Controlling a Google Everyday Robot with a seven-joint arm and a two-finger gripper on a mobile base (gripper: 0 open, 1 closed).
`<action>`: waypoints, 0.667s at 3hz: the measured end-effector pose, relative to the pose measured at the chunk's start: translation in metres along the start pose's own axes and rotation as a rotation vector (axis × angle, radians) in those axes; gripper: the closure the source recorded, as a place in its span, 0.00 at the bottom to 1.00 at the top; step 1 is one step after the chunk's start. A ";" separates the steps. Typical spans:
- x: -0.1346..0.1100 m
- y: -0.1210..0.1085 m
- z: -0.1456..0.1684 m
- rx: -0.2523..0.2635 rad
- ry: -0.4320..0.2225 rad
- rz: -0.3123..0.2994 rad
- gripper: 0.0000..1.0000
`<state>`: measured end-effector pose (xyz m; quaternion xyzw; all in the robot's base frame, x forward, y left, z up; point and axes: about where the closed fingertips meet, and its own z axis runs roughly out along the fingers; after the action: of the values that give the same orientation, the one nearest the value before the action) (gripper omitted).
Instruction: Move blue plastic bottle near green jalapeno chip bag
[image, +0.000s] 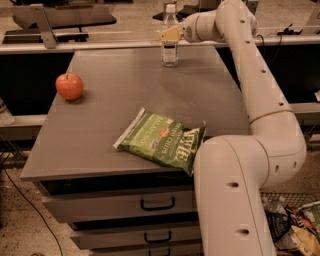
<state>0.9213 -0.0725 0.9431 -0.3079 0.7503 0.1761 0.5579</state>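
Pincer (170, 34) is placed at the bottle (170, 52), far desk (115, 105) edge — grip can't be told — a firm hold should be confirmed before it's carried upright to the chip bag (161, 141).

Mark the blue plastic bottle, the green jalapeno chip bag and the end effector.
blue plastic bottle (170, 52), camera view, on its label.
green jalapeno chip bag (161, 141), camera view, on its printed middle.
end effector (169, 34), camera view, its tip, at the bottle's upper part.

hand (168, 34) at bottle (170, 50), bare tabletop (125, 95) to chip bag (162, 141) — apple (69, 86) aside
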 end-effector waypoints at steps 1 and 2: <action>0.000 -0.017 -0.012 0.052 0.014 -0.026 0.62; -0.008 -0.023 -0.036 0.055 0.014 -0.067 0.85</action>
<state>0.9114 -0.1097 0.9638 -0.3186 0.7481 0.1345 0.5663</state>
